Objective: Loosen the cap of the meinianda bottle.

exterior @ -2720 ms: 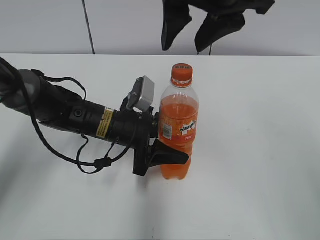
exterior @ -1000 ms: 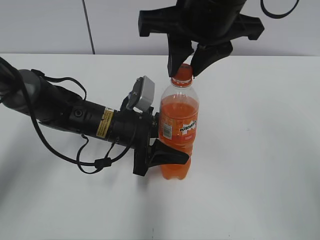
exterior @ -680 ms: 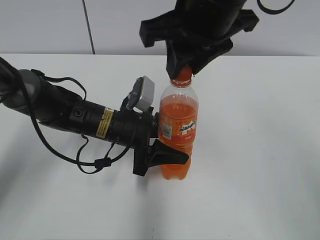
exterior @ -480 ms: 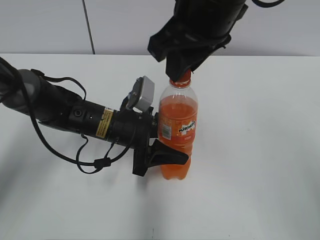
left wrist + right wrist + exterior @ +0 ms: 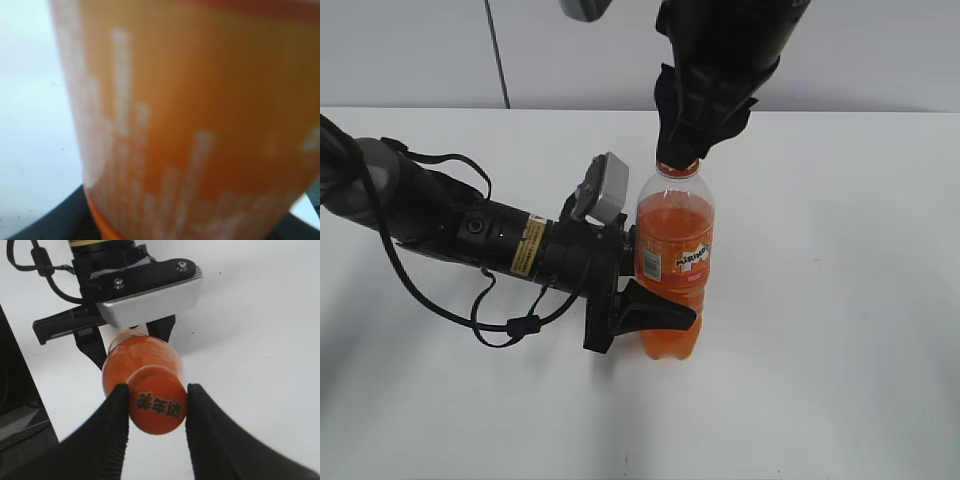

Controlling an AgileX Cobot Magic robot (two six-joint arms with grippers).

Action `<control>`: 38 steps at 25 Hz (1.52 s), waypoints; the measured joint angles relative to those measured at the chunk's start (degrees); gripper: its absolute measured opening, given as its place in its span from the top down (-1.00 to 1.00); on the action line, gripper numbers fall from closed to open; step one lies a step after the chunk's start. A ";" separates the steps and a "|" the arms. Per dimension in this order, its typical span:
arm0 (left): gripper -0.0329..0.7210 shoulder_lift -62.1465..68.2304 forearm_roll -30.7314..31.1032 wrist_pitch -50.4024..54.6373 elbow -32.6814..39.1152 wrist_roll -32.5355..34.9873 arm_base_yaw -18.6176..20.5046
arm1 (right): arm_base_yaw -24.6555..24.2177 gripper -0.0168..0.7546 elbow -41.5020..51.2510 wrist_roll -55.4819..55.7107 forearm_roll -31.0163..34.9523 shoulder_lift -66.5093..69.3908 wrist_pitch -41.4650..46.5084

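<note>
Here the right hand [image 5: 156, 412] pinches the round orange cap [image 5: 157, 406]; the left hand [image 5: 655, 290] clasps the clear bottle [image 5: 673, 250].

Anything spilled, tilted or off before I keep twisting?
Nothing stands out. The meinianda bottle stands upright in the left gripper, the right gripper is closed on the cap, and no liquid shows on the table.

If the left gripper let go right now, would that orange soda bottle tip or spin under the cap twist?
Probably both. The bottle is tall, narrow-based and nearly full, so likely heavy yet top-loaded. The right gripper pinches the cap at the very top, so leverage favours tipping. The smooth white table likely offers little grip against spinning.
</note>
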 joint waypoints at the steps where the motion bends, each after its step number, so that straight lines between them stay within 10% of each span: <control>1: -0.15 0.00 0.02 0.00 0.00 0.00 0.00 | 0.00 0.27 0.00 -2.92 0.00 0.00 0.00; 21: -0.15 0.00 0.09 -0.09 0.00 -0.23 0.10 | 0.00 0.42 -0.11 -44.73 3.02 -0.17 -0.44; 38: -0.15 0.00 -0.23 0.17 -0.04 -0.23 -0.07 | 0.05 0.33 -3.25 -29.52 8.60 0.01 -0.40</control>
